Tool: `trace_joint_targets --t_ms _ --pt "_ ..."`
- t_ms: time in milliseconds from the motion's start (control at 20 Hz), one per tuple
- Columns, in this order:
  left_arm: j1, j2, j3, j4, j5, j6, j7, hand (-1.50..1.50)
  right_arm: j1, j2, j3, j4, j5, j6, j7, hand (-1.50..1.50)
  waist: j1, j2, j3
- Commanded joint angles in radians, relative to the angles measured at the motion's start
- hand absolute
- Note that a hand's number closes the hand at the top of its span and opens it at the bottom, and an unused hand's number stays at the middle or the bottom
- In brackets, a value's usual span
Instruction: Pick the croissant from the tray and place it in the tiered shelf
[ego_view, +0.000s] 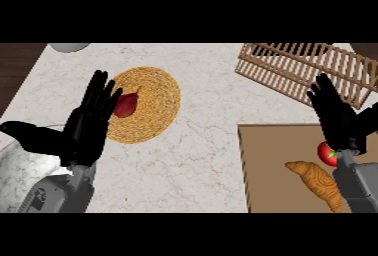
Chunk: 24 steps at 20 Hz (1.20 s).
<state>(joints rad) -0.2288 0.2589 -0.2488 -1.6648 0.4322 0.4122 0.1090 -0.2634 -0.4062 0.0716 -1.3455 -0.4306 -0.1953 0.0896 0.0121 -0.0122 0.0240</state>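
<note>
The croissant (319, 182) lies on the tray (269, 170) beside a tomato (325, 151). Right hand (341, 120) and left hand (87, 125) hover, fingers straight and spread, holding nothing.

The right hand (341, 120) partly hides the tomato (325, 151)

Bench layout, L to R: mat, shelf, tray.
Mat (144, 105) on bench (199, 150) at L-centre w/ fruit (126, 105) on it. Tiered shelf (306, 70) far R, behind tray (269, 170). On tray: croissant (317, 182) at front, tomato (326, 152) just behind it. Bowl (70, 47) at far L edge.
</note>
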Motion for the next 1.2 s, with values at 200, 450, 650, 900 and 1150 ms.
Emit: trace_joint_targets --t_ms 200,450,650,900,1150 --pt "0.024 0.127 0.015 0.025 -0.117 0.015 0.0 0.0 -0.072 -0.084 0.297 -0.199 0.034 0.506 -0.078 1.5 0.066 0.001 -0.02" --pt "0.103 0.152 0.024 0.044 -0.162 0.025 -0.044 0.0 -0.017 -0.185 0.253 -0.148 -0.064 0.755 -0.225 -1.5 0.009 0.017 -0.022" --pt "0.133 0.164 0.017 -0.02 -0.176 0.041 -0.002 0.0 -0.053 -0.322 0.181 -0.138 -0.139 1.012 -0.31 -1.5 0.003 0.012 -0.022" --pt "0.13 0.196 0.078 0.033 -0.135 -0.019 -0.033 0.0 -0.132 -0.51 0.153 -0.27 0.002 1.205 -0.344 -1.5 -0.014 0.007 -0.024" --pt "0.168 0.176 0.05 -0.019 -0.162 0.028 0.007 0.0 -0.149 -0.618 0.148 -0.502 0.17 1.221 -0.333 -1.5 -0.028 -0.005 -0.021"
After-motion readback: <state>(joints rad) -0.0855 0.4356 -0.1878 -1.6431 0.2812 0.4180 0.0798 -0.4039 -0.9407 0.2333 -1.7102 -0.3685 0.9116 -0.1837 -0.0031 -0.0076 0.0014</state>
